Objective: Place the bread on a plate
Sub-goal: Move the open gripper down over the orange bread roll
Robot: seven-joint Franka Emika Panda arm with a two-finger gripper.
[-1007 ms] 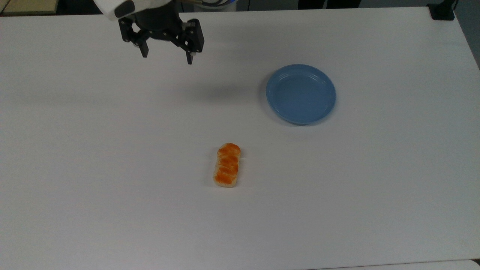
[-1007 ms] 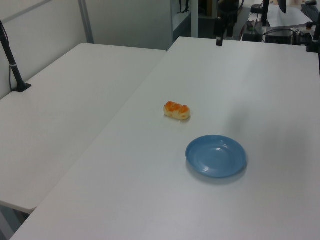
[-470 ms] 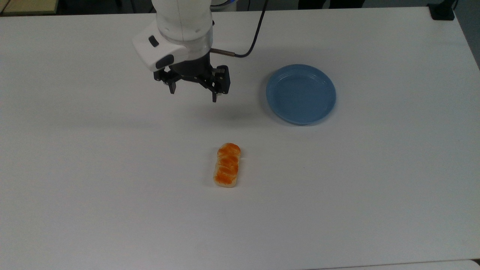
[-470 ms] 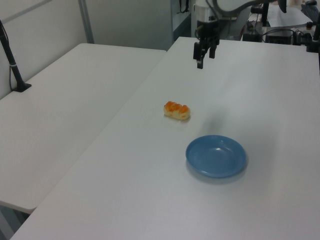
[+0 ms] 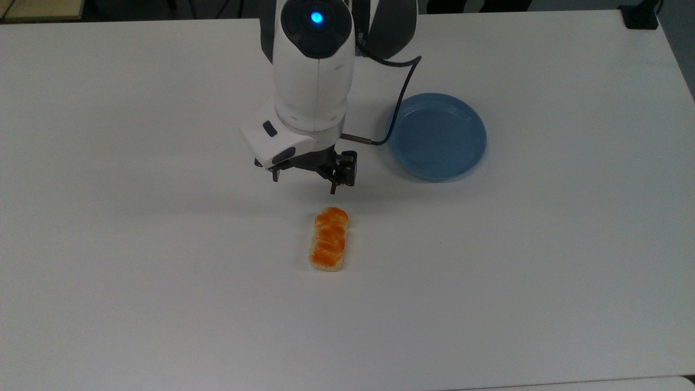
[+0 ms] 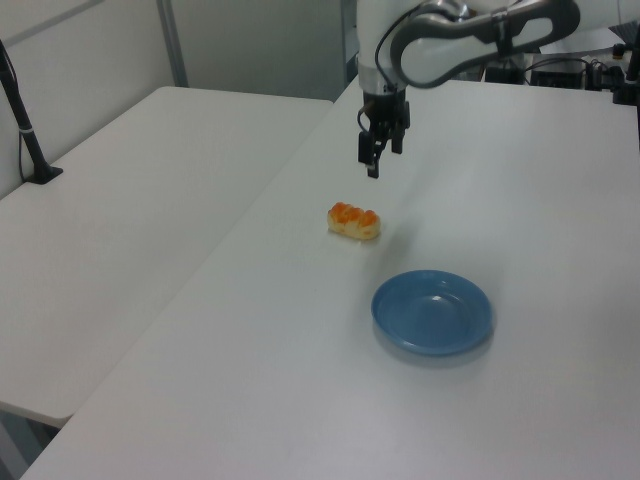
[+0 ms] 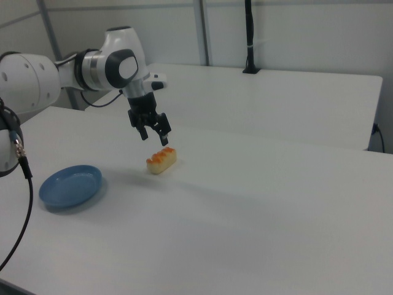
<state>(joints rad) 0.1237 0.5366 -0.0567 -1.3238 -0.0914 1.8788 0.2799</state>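
The bread [image 5: 328, 239] lies flat on the white table, an orange-glazed oblong roll lying lengthwise away from the top view's bottom edge; it also shows as the bread [image 6: 354, 221] and the bread [image 7: 161, 160]. The round light-blue plate [image 5: 436, 136] sits bare to the top view's upper right of it, apart from it; plate [image 6: 432, 312], plate [image 7: 70, 186]. My gripper [image 5: 304, 184] hangs open and holds nothing, above the table just beyond the bread's far end, in the air. The gripper [image 6: 369, 168] and gripper [image 7: 155, 140] point down, not touching the bread.
A black cable [image 5: 399, 103] loops from my arm past the plate's near rim. A second white table [image 6: 120, 220] adjoins this one, carrying a black post [image 6: 25, 130]. A black clamp [image 5: 640, 16] sits at the table's far right corner in the top view.
My arm has swung from the table's far edge toward the bread and come lower. The gripper has stayed open. Bread and plate have not moved.
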